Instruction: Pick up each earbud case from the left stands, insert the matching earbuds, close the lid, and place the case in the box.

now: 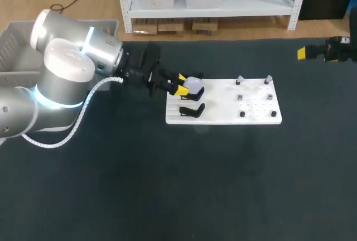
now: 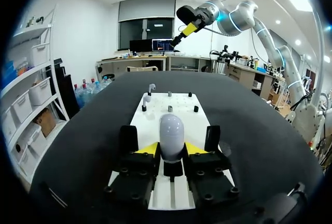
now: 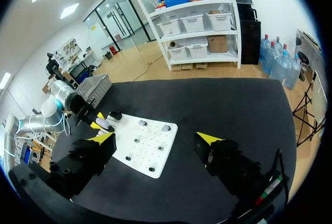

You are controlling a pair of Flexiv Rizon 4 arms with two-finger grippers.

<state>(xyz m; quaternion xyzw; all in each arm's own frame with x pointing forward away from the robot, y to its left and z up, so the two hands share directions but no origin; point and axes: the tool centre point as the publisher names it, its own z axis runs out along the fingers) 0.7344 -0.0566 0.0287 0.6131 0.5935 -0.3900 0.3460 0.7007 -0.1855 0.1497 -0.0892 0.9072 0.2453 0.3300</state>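
A pale earbud case (image 1: 193,83) rests on the middle black stand at the left end of the white board (image 1: 223,117). My left gripper (image 1: 186,88) is shut on it. In the left wrist view both yellow fingertips (image 2: 148,149) press the sides of the case (image 2: 171,135). The front stand (image 1: 192,110) is empty. Two pale earbuds (image 1: 240,79) (image 1: 268,78) sit on pegs at the board's far edge, ahead of the left gripper (image 2: 171,150). My right gripper (image 1: 312,52) hangs open at the table's far right, high above the board (image 3: 129,130), holding nothing.
Several small black pegs (image 1: 242,114) dot the right half of the board. A grey crate (image 1: 17,46) stands off the table's back left corner, behind my left arm. Dark table surface lies in front of the board and to its right.
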